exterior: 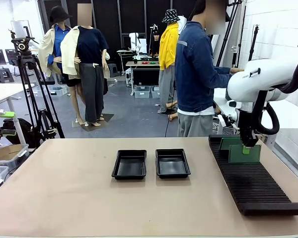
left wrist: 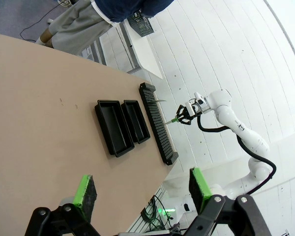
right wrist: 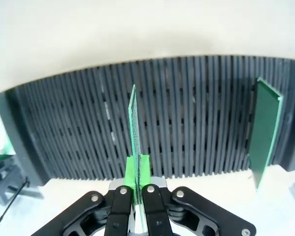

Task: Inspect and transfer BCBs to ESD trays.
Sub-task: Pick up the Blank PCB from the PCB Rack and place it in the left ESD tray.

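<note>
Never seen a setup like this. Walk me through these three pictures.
It's a two-armed robot at a table. The front picture looks across it at a person; the other two come from cameras on each wrist. On the table lie two empty black trays and a long slotted rack with one green circuit board standing in it. The right end effector, on the white arm, is shut on another board, held upright over the rack. The left end effector hangs open, empty.
</note>
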